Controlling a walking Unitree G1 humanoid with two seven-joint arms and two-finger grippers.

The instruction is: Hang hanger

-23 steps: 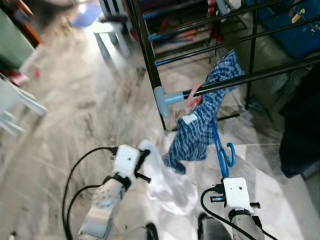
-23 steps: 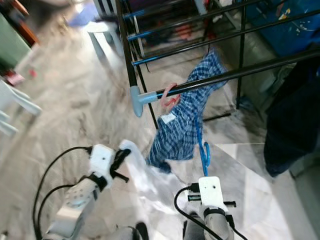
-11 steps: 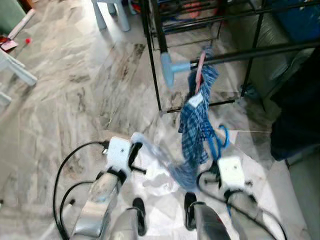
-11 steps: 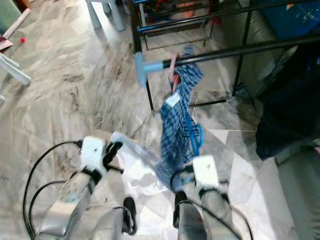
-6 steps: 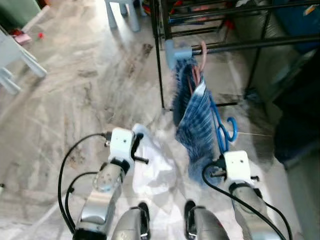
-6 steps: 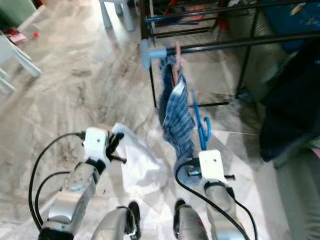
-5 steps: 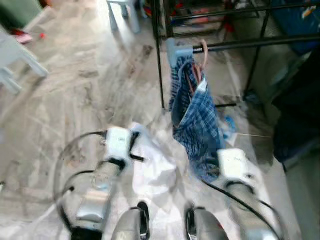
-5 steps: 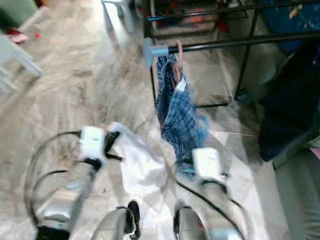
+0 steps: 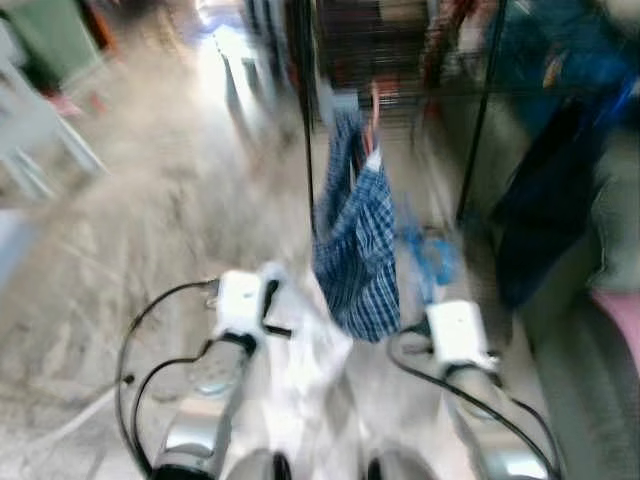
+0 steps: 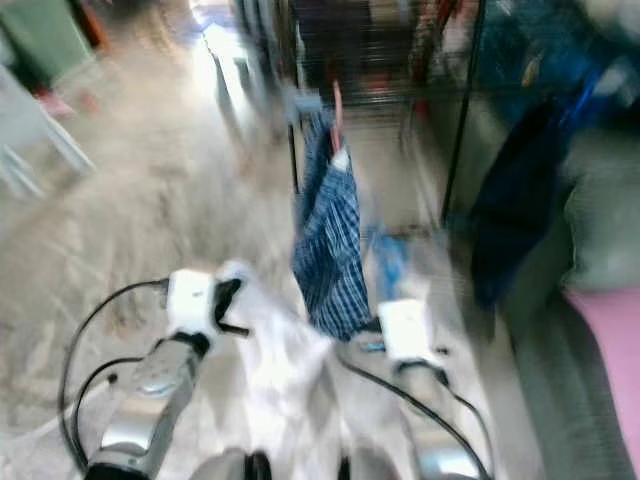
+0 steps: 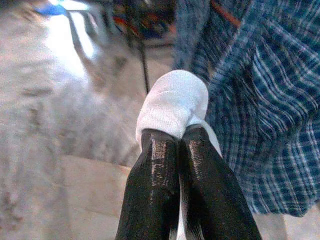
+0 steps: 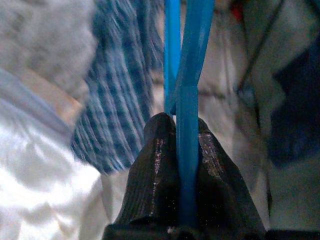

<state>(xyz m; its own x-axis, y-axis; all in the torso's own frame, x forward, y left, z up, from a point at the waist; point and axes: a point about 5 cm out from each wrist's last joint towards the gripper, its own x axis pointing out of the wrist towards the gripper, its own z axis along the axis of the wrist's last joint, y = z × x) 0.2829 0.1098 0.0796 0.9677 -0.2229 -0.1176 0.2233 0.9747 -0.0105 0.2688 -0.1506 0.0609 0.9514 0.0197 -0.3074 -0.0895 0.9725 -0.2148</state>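
Note:
A blue plastic hanger (image 12: 187, 75) stands up between the fingers of my right gripper (image 12: 186, 131), which is shut on it. In the blurred eye views the blue hanger (image 9: 432, 262) rises just above the right gripper (image 9: 437, 300), beside a blue plaid shirt (image 9: 355, 240). That shirt hangs on a pink hanger (image 9: 374, 105) from the black clothes rack (image 9: 305, 150). My left gripper (image 11: 175, 136) is shut on a white cloth (image 11: 172, 105), low and to the left of the shirt. The white cloth (image 9: 315, 350) trails down between my arms.
A dark garment (image 9: 545, 200) hangs on the rack to the right, above something pink (image 9: 618, 315). A white chair (image 9: 40, 140) stands at the left on the marble floor (image 9: 150, 230). More rack bars and clutter lie behind the shirt.
The camera has tilted up and the eye views have blurred. The plaid shirt has swung on its hanger. Both grippers keep their holds.

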